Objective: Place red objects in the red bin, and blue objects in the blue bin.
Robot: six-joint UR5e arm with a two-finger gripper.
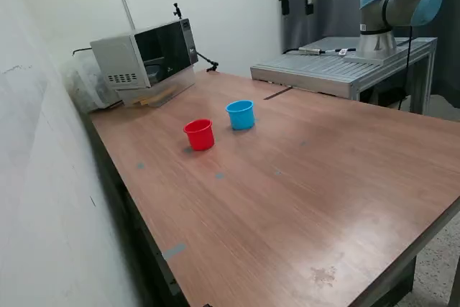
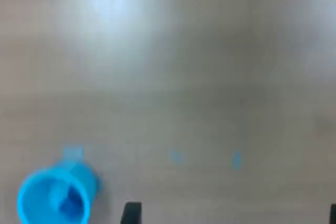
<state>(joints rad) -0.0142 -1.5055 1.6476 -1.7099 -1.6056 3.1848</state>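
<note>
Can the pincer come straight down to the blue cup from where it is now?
No: the pincer hangs high above the table, open, but not straight over the blue cup; the red cup sits apart beside it.

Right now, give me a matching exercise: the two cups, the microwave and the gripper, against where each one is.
1 red cup
2 blue cup
3 microwave
4 gripper

A high above the table
B far corner, by the wall
C the cup toward the exterior view's left
D the cup toward the exterior view's right

Pairs: 1-C, 2-D, 3-B, 4-A.
</note>
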